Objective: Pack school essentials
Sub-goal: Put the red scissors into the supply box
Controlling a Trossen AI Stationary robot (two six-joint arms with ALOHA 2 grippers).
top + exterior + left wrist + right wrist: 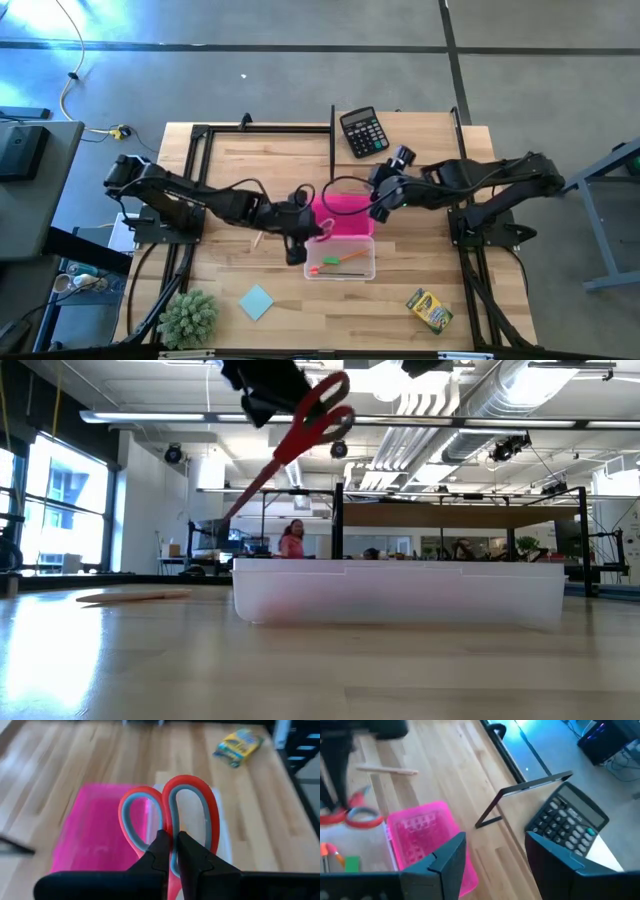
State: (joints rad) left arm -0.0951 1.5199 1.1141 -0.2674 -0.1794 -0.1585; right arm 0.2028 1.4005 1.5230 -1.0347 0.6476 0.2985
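Left gripper [170, 847] has its fingers clamped on the red-handled scissors [170, 810] above the clear bin [340, 258], so next it lowers and lets go, while the right gripper [492, 855] hangs half-open, empty, over the pink lid [427, 837].

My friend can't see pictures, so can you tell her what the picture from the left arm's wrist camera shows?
The left gripper is shut on the red-handled scissors, holding them above the table. Below them sit a pink lid and a clear box, with the yellow-green crayon box lying farther off on the wooden table.
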